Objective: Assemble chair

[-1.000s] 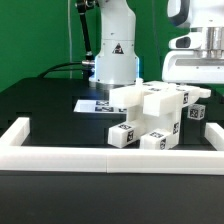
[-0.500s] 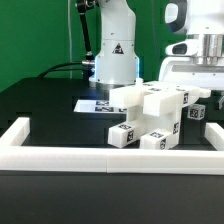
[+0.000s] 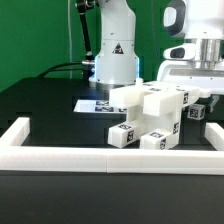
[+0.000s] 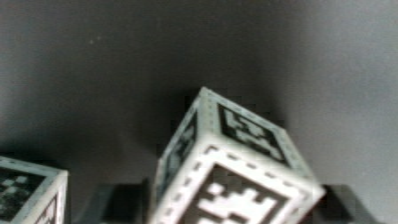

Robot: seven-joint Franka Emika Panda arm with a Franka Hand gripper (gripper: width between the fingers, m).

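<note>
The chair [image 3: 150,115] stands mid-table as a stepped cluster of white blocky parts with black-and-white tags. My gripper [image 3: 200,93] hangs over its side at the exterior view's right, its fingertips low behind a tagged part [image 3: 197,112]. In the wrist view a white tagged block [image 4: 231,165] rises between my two dark fingers [image 4: 125,203], and my gripper [image 4: 231,210] straddles it. The block fills nearly the whole gap. Whether the pads press on it does not show. A second tagged part [image 4: 25,192] sits beside it.
A long white border rail [image 3: 60,155] runs along the table's front with upturned ends. The marker board [image 3: 90,104] lies flat behind the chair. The robot's white base [image 3: 115,55] stands at the back, with cables to its left.
My gripper's body at the exterior view's right has shifted slightly. The chair parts have not moved.
</note>
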